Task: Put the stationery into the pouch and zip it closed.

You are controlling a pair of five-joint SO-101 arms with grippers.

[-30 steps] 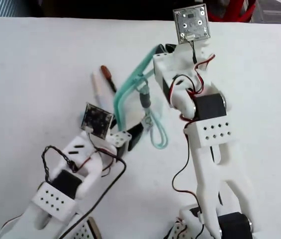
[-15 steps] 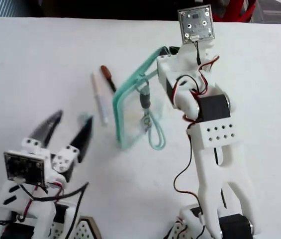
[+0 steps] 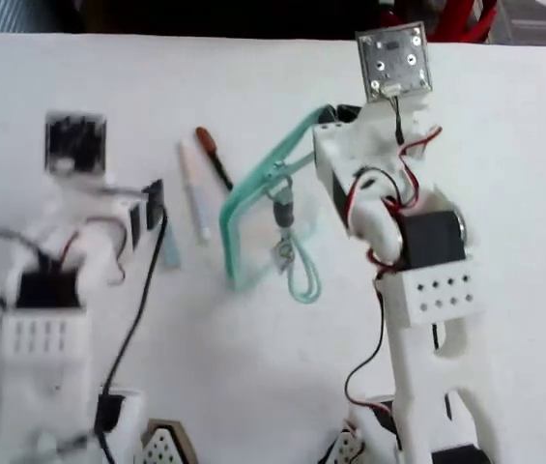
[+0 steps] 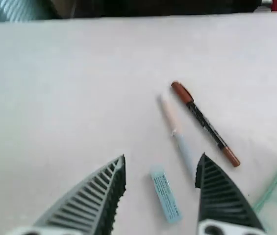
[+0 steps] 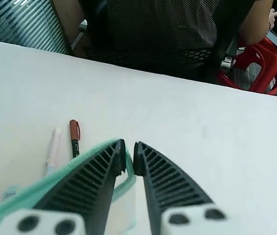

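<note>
A clear pouch with a teal zipper edge (image 3: pixel 253 188) stands tilted mid-table, its teal cord loop (image 3: pixel 300 271) trailing toward the front. My right gripper (image 5: pixel 129 157) is shut on the pouch's far teal edge (image 5: pixel 55 182) and holds it up. Left of the pouch lie a brown marker (image 3: pixel 212 155), a white pen (image 3: pixel 192 193) and a small light-blue eraser (image 3: pixel 170 253). My left gripper (image 4: pixel 160 169) hangs open just above the eraser (image 4: pixel 165 197), with the white pen (image 4: pixel 176 134) and the marker (image 4: pixel 204 125) beyond its fingertips. In the high view the left gripper (image 3: pixel 147 215) sits left of the pens.
The white table (image 3: pixel 79 77) runs bare to the far and left edges. A chair and a red stool (image 5: pixel 256 68) stand behind the table's far edge. The right arm's body (image 3: pixel 417 261) takes up the right middle of the table.
My left arm pulled back from the pouch, opened, and swung left to hang over the eraser. The right arm shifted slightly right with the pouch edge still held.
</note>
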